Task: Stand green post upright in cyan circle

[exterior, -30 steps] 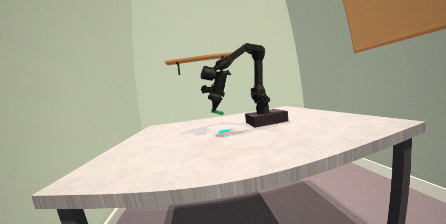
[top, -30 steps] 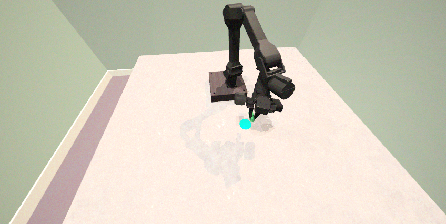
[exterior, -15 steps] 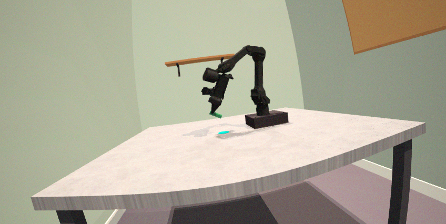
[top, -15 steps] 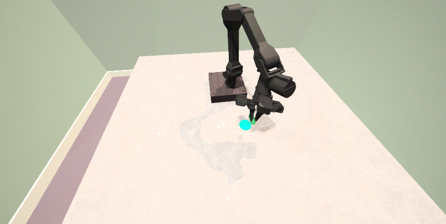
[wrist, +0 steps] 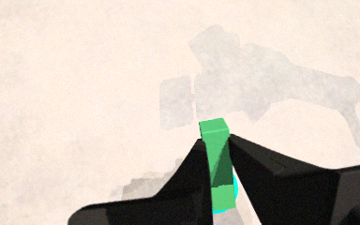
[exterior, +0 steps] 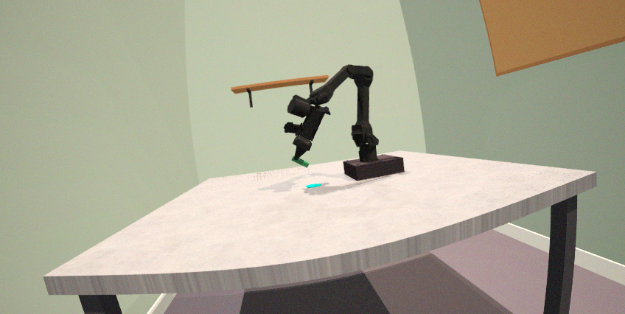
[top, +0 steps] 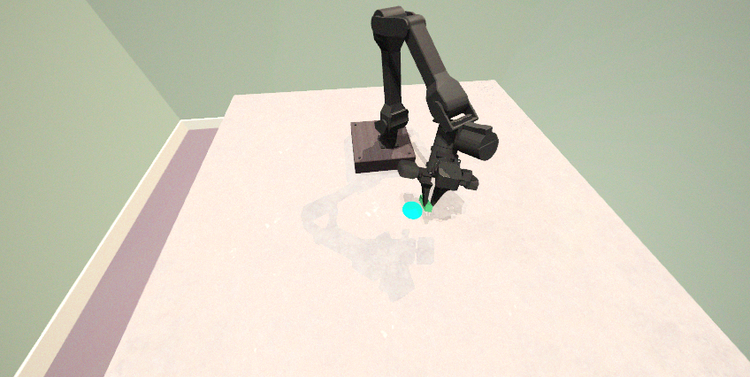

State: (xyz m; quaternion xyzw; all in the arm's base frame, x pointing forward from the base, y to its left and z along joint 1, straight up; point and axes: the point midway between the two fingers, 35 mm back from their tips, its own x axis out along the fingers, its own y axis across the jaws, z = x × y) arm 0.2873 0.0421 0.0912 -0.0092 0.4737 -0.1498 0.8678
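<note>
My gripper (wrist: pixel 215 142) is shut on the green post (wrist: pixel 217 164), gripping it near one end. In the exterior view the post (exterior: pixel 300 162) hangs tilted, clearly above the table, with the gripper (exterior: pixel 301 155) slanted over it. The cyan circle (exterior: pixel 312 186) lies flat on the table, below and a little to the right of the post. In the top view the post (top: pixel 426 204) shows between the fingertips (top: pixel 428 199), just right of the circle (top: pixel 411 211). In the wrist view only a sliver of the circle (wrist: pixel 234 187) shows behind the post.
The arm's dark base block (exterior: pixel 373 166) stands on the table behind the circle. A wooden shelf (exterior: pixel 279 84) hangs on the back wall, and an orange board (exterior: pixel 554 12) on the right wall. The table's edges are far from the gripper.
</note>
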